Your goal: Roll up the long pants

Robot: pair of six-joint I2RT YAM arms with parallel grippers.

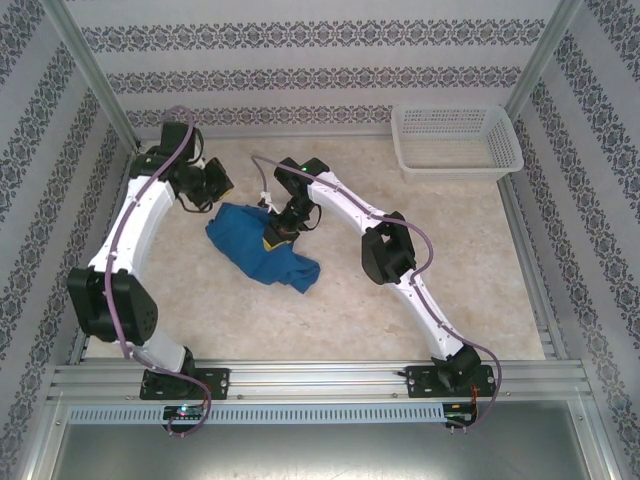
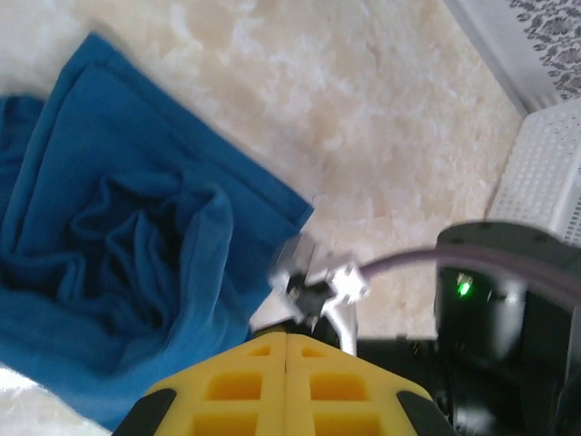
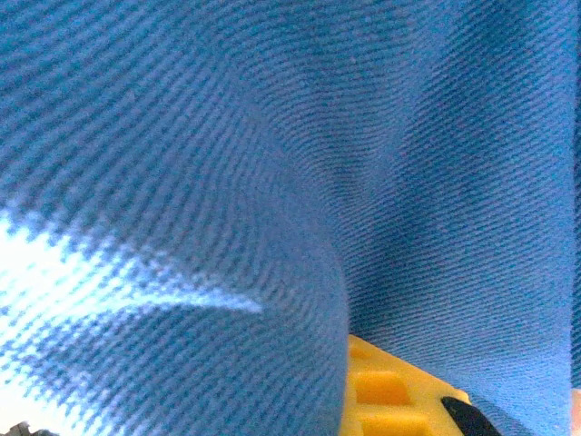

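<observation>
The left pincer (image 2: 286, 363) is clenched, its two yellow ribbed fingers (image 2: 231, 386) pressed flat together with nothing between them. It hangs at the far-left edge of the long pants (image 1: 245, 245), a royal-blue pair of soft cloth trousers. The left arm climbs from its near base along the left side, folds at the far-left corner and turns its wrist back toward the right.

The right pincer (image 1: 275, 238) is sunk into the right side of the pants. In the right wrist view blue weave (image 3: 272, 136) drapes over it and one yellow finger (image 3: 386, 400) pokes out beneath. I cannot tell whether it is gripping. The right arm stretches from its near-right base toward the far left, with its wrist tipped down.

The single pair of pants lies bunched and creased (image 2: 118, 272) on the pale marbled tabletop (image 1: 400, 310), left of centre. A flat folded corner lies at its far side, and a tail trails to the near right.

One white perforated plastic basket (image 1: 455, 165) stands in the far-right corner, well apart from the cloth.
</observation>
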